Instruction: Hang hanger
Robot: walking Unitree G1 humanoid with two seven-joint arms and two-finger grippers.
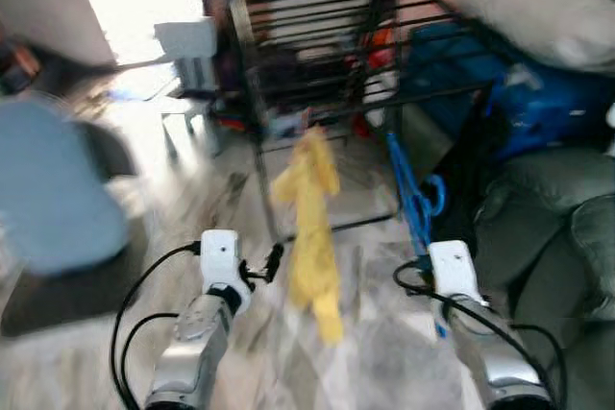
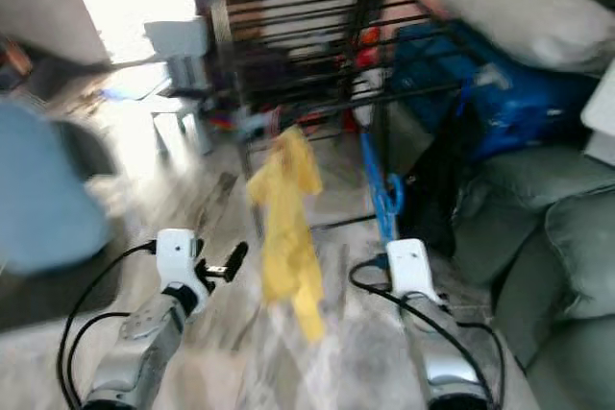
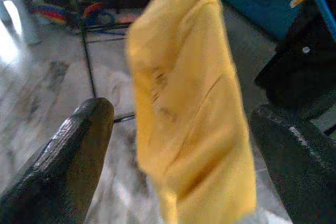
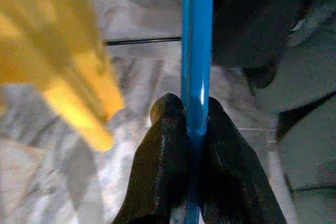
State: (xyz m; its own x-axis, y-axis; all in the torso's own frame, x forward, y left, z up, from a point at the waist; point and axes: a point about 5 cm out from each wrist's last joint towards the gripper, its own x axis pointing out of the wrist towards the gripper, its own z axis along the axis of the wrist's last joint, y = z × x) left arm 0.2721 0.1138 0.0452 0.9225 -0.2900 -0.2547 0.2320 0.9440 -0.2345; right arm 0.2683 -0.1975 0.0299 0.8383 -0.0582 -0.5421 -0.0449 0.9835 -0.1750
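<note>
A blue hanger (image 1: 413, 199) rises from my right gripper (image 4: 188, 114), which is shut on its thin blue bar (image 4: 197, 51). A yellow garment (image 1: 312, 228) dangles between my two arms, just in front of the black drying rack (image 1: 307, 7); how it is held up is blurred. My left gripper (image 1: 269, 266) is open, and in the left wrist view its two black fingers (image 3: 79, 150) stand wide apart with the yellow garment (image 3: 189, 103) close ahead of them, not touching it.
A grey sofa (image 1: 557, 228) with a pillow (image 1: 548, 7) and a blue bag (image 1: 548, 103) lines the right side. A white stool (image 1: 187, 45) stands left of the rack. A blurred blue object (image 1: 48, 189) is close on the left. Marble floor lies underfoot.
</note>
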